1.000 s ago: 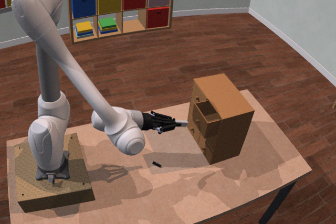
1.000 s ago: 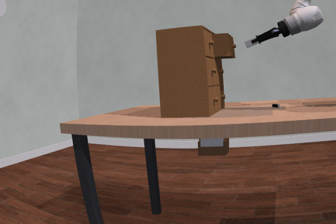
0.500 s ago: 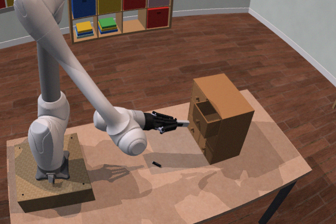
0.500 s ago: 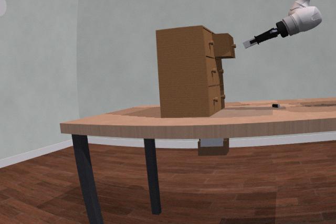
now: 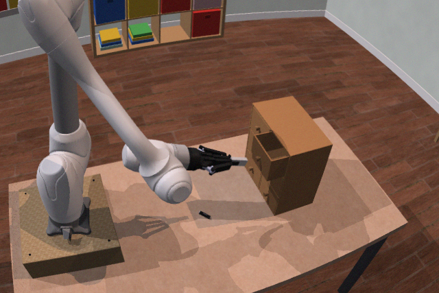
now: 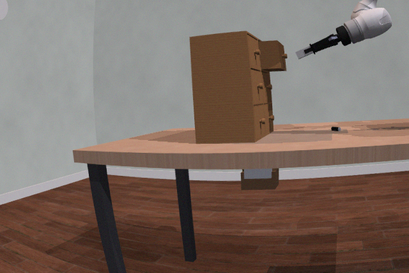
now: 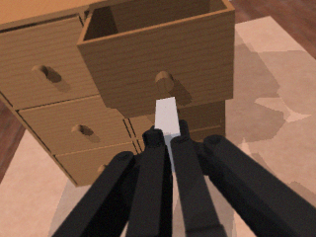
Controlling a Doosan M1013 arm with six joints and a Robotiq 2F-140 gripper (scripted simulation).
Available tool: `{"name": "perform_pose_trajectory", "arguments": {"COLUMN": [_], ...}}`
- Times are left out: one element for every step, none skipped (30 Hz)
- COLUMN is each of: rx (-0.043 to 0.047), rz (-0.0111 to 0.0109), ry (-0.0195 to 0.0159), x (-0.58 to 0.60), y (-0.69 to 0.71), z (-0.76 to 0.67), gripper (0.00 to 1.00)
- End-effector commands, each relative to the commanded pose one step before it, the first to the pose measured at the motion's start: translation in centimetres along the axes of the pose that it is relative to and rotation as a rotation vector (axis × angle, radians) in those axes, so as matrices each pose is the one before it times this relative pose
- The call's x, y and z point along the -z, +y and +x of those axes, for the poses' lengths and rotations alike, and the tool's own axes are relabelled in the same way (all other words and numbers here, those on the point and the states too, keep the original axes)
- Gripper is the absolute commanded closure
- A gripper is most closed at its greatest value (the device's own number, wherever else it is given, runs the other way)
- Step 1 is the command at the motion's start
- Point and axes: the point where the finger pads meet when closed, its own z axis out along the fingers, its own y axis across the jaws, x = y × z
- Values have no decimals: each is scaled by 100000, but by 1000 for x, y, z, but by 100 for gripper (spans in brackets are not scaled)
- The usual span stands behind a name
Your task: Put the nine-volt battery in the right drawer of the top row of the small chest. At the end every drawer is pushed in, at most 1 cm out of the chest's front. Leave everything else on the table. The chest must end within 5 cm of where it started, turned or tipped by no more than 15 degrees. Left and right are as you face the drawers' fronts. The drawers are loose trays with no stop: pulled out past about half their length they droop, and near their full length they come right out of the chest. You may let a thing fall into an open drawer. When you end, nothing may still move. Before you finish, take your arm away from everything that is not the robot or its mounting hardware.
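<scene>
Jaws of the gripper (image 5: 240,160) are clenched on nothing, pale flat pads pressed together and aimed at the round knob of the pulled-out top-right drawer (image 5: 269,156), probably to nudge that loose tray. The small dark nine-volt battery (image 5: 204,215) lies on the matte wooden worktop (image 5: 319,247), well apart from the boxy plain-wood chest (image 5: 301,134).
</scene>
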Motion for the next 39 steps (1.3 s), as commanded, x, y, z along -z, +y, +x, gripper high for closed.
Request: {"name": "perform_pose_trajectory", "arguments": {"rx": [-5, 0, 0, 0, 0, 0, 0, 0, 0, 0, 0, 0, 0, 0, 0, 0, 0, 0, 0, 0, 0, 0, 0, 0, 0, 0, 0, 0, 0, 0, 0, 0, 0, 0, 0, 0, 0, 0, 0], "rz": [-1, 0, 0, 0, 0, 0, 0, 0, 0, 0, 0, 0, 0, 0, 0, 0, 0, 0, 0, 0, 0, 0, 0, 0, 0, 0, 0, 0, 0, 0, 0, 0, 0, 0, 0, 0, 0, 0, 0], "ry": [11, 0, 0, 0, 0, 0, 0, 0, 0, 0, 0, 0, 0, 0, 0, 0, 0, 0, 0, 0, 0, 0, 0, 0, 0, 0, 0, 0, 0, 0, 0, 0, 0, 0, 0, 0, 0, 0, 0], "x": [1, 0, -3, -4, -6, -9, -11, -14, -17, -21, -24, -28, -32, -36, -40, -45, -49, 0, 0, -54, -59, -64, -68, -73, -78, -83, -88, -93, -97, -102, -107, -111, -116, -120, 0, 0, -125, -129, -133], "y": [2, 0, 0, 0, 0, 0, 0, 0, 0, 0, 0, 0, 0, 0, 0, 0, 0, 0, 0, 0, 0, 0, 0, 0, 0, 0, 0, 0, 0, 0, 0, 0, 0, 0, 0, 0, 0, 0, 0], "z": [7, 0, 1, 2, 2, 3, 4, 5, 6, 8, 9, 10, 12, 13, 15, 16, 18, 0, 0, 19, 21, 23, 25, 27, 28, 30, 32, 34, 36, 37, 39, 41, 42, 44, 0, 0, 45, 47, 49], "gripper": [100, 100, 100, 100, 100, 100, 100, 100, 100, 100, 100, 100, 100, 100, 100, 100, 100, 100, 100, 100, 100, 100, 100, 100, 100, 100, 100, 100, 100, 100, 100, 100, 100, 100, 100, 100, 100, 100, 100]}}
